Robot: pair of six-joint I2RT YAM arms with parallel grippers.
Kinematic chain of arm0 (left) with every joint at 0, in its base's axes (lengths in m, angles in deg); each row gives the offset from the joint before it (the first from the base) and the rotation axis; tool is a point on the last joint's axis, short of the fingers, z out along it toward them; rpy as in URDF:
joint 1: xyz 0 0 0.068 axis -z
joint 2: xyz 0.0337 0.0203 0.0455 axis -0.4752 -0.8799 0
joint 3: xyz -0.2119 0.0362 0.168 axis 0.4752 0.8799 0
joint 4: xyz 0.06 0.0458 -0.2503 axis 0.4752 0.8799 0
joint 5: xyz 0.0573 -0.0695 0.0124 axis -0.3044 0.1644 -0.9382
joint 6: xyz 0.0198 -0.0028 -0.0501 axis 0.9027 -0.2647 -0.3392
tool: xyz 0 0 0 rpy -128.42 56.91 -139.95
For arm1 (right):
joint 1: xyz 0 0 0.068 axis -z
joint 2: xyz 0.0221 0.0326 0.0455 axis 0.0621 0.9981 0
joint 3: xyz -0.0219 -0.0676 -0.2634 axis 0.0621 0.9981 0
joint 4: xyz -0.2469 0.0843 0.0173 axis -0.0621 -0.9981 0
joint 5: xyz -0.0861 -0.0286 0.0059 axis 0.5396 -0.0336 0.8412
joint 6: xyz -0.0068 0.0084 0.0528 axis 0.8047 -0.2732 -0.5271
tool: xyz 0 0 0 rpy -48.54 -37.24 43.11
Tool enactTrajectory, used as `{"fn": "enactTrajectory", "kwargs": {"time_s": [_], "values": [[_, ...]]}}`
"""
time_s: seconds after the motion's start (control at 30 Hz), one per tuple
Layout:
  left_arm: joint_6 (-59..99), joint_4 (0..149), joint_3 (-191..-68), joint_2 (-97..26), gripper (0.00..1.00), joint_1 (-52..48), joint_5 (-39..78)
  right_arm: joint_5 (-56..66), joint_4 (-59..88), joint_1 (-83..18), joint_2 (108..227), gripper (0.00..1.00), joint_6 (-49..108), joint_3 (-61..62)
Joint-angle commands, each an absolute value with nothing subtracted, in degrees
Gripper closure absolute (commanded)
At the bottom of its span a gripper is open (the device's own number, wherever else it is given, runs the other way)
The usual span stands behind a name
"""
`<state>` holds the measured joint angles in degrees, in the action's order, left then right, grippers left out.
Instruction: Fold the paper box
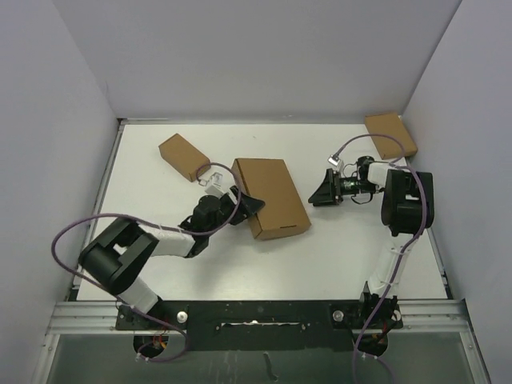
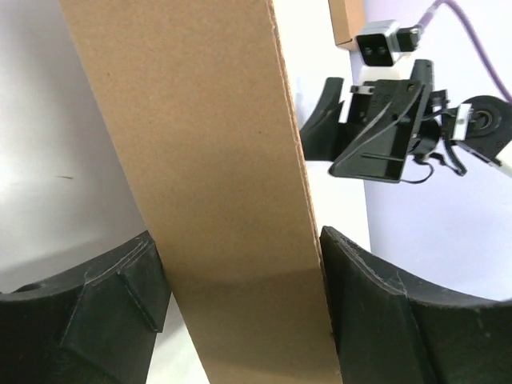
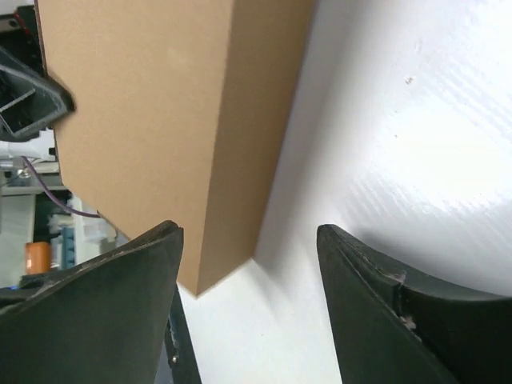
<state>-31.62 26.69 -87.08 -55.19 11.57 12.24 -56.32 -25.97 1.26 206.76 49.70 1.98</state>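
Shows table with box folded shut at its middle. Finds left gripper astride the box's left wall, seemingly clamped on it. Finds right gripper just right, jaws apart, empty.

— Was there any writing to be read on the box?
— None; its faces were plain brown.
— And on the two small boxes?
— Nothing readable there either. No text, label, brand, number or sign was legible in any view.
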Motion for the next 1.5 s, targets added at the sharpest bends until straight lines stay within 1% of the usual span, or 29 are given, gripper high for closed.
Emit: {"fn": "enactTrajectory", "kwargs": {"time_s": [0.0, 0.1, 0.17, 0.23, 0.37, 0.4, 0.5, 0.57, 0.63, 0.7, 0.73, 0.8, 0.87, 1.0, 1.03, 1.1, 1.17, 1.2, 1.23, 1.33, 1.37, 1.47], "values": [[-23.9, 43.3, -87.7, -39.9, 0.81, 7.3, 16.1, -56.7, -27.3, 3.3, 197.1, 0.31, 53.1, 0.5], [-18.1, 63.5, -90.2, -28.9, 0.88, 2.2, 18.9, -57.1, -27.7, 4.0, 194.7, 0.31, 53.5, 1.0], [-12.3, 78.1, -93.8, -22.4, 0.89, -1.5, 19.3, -57.3, -28.1, 4.0, 194.2, 0.31, 53.9, 1.0], [-5.6, 92.3, -98.5, -17.9, 0.94, -6.1, 20.0, -57.8, -28.4, 4.0, 194.0, 0.31, 54.1, 0.9], [8.0, 113.3, -108.6, -15.8, 0.98, -16.7, 20.9, -58.4, -28.6, 4.1, 193.6, 0.31, 54.3, 0.9], [11.0, 116.8, -110.8, -16.0, 1.00, -19.0, 21.0, -58.5, -28.7, 4.1, 193.5, 0.31, 54.4, 0.9], [18.4, 124.3, -115.7, -16.2, 1.00, -22.4, 17.5, -58.9, -28.8, 4.2, 193.4, 0.31, 54.5, 1.0], [22.3, 127.2, -118.4, -16.8, 1.00, -22.3, 11.8, -59.2, -28.9, 4.2, 193.4, 0.31, 54.6, 1.0], [26.0, 128.0, -119.7, -17.2, 1.00, -20.0, 2.3, -59.4, -28.9, 4.2, 193.5, 0.31, 54.6, 1.0], [30.5, 126.9, -119.3, -17.8, 1.00, -16.6, -10.2, -59.7, -28.9, 4.2, 193.6, 0.31, 54.5, 1.0], [32.7, 125.6, -118.7, -18.4, 1.00, -14.6, -19.5, -59.8, -28.9, 4.2, 193.7, 0.31, 54.5, 1.0], [39.4, 121.2, -116.9, -20.2, 1.00, -11.9, -30.5, -60.3, -28.9, 4.1, 193.9, 0.31, 54.5, 1.0], [44.9, 116.2, -115.2, -22.0, 1.00, -11.5, -34.8, -60.4, -29.1, 4.1, 194.3, 0.31, 54.5, 1.0], [52.2, 106.8, -110.7, -25.9, 1.00, -11.0, -37.0, -60.7, -29.2, 4.1, 194.4, 0.31, 54.7, 1.0], [54.0, 104.2, -109.0, -26.7, 0.99, -10.9, -36.8, -60.8, -29.2, 4.1, 194.4, 0.31, 54.7, 1.0], [55.5, 99.0, -106.3, -28.5, 0.79, -10.3, -36.7, -61.0, -29.2, 4.1, 194.4, 0.31, 54.8, 1.0], [55.0, 98.5, -105.3, -30.2, 0.68, -10.0, -35.4, -61.1, -29.4, 4.1, 194.4, 0.31, 55.0, 1.0], [54.3, 99.1, -105.3, -30.9, 0.60, -9.9, -34.4, -61.2, -29.6, 4.1, 194.4, 0.31, 55.0, 1.0], [53.7, 100.1, -105.6, -31.3, 0.50, -9.7, -33.4, -61.3, -29.7, 4.2, 194.4, 0.31, 55.2, 0.9], [52.4, 105.1, -106.7, -31.4, 0.11, -8.3, -28.7, -61.4, -29.8, 4.2, 194.4, 0.31, 55.3, 0.8], [52.3, 106.9, -106.8, -31.1, 0.04, -7.1, -26.3, -61.5, -29.9, 4.2, 194.5, 0.31, 55.3, 0.8], [51.6, 115.2, -106.9, -31.4, 0.02, -1.5, -23.4, -61.7, -30.0, 4.2, 194.7, 0.31, 55.3, 0.7]]}}
